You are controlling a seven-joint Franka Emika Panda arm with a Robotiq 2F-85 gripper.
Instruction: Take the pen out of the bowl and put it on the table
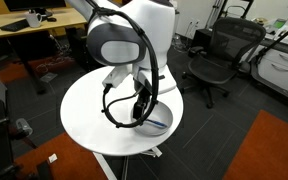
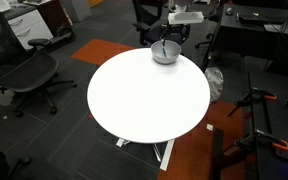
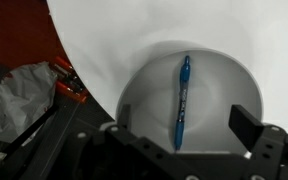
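Pen (image 3: 182, 100) is lying inside the bowl (image 3: 144, 95) in the wrist view, a thin, straight stick with a bright-to-dark blue barrel. It is running almost straight away from the camera. Its near end is darker and is sitting between the two fingers (image 3: 246, 125) of the gripper (image 3: 179, 122). The fingers are standing spread wide on either side of it and are holding nothing. Neither is touching the pen.

The bowl is showing a round, shallow, silvery-grey hollow with a pale rim, and the pen is spanning less than its width. The bowl is resting on the white table (image 3: 104, 40), close to the table's edge. Beyond that edge, orange carpet (image 3: 14, 40) and a crumpled grey bag (image 3: 14, 95) are lying on the floor.

In both exterior views the gripper (image 1: 139, 105) (image 2: 168, 42) is hanging directly above the bowl (image 1: 162, 122) (image 2: 165, 55) at the rim of the round table (image 1: 89, 110) (image 2: 149, 95). The pen can be made out there. The white arm (image 1: 134, 40) is reaching down from above in an exterior view. Farther back, a black office chair (image 1: 219, 55) and a wooden desk (image 1: 24, 35) are standing well apart from the table.
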